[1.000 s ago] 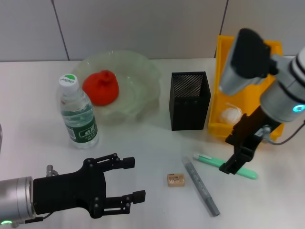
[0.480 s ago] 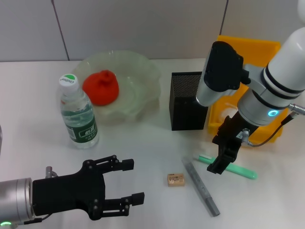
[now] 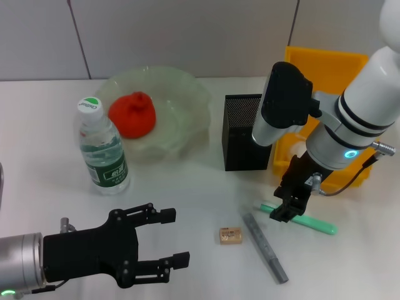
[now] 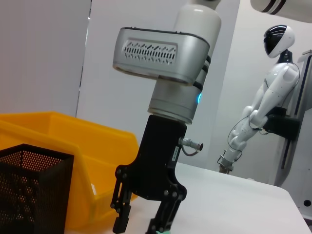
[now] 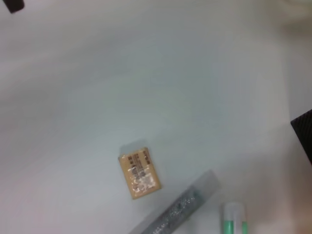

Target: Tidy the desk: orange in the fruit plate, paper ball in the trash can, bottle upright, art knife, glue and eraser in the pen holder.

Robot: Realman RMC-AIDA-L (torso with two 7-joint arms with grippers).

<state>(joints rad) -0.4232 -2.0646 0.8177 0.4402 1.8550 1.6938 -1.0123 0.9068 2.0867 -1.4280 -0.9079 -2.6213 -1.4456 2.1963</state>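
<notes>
The orange (image 3: 132,114) lies in the glass fruit plate (image 3: 187,87), and the bottle (image 3: 102,150) stands upright beside it. On the table in front of the black mesh pen holder (image 3: 248,131) lie the eraser (image 3: 230,235), the grey art knife (image 3: 265,247) and the green glue (image 3: 309,220). My right gripper (image 3: 282,211) hangs open just over the glue's left end; the left wrist view shows its fingers (image 4: 122,222) spread apart. My left gripper (image 3: 169,240) rests open at the front left. The paper ball is partly hidden behind my right arm.
The yellow trash can (image 3: 325,62) stands behind my right arm, next to the pen holder. In the right wrist view the eraser (image 5: 139,169), art knife (image 5: 180,209) and glue (image 5: 233,219) lie close together on the white table.
My right arm has swung left and down, bringing its gripper from the glue's middle towards its left end. The left arm has not moved.
</notes>
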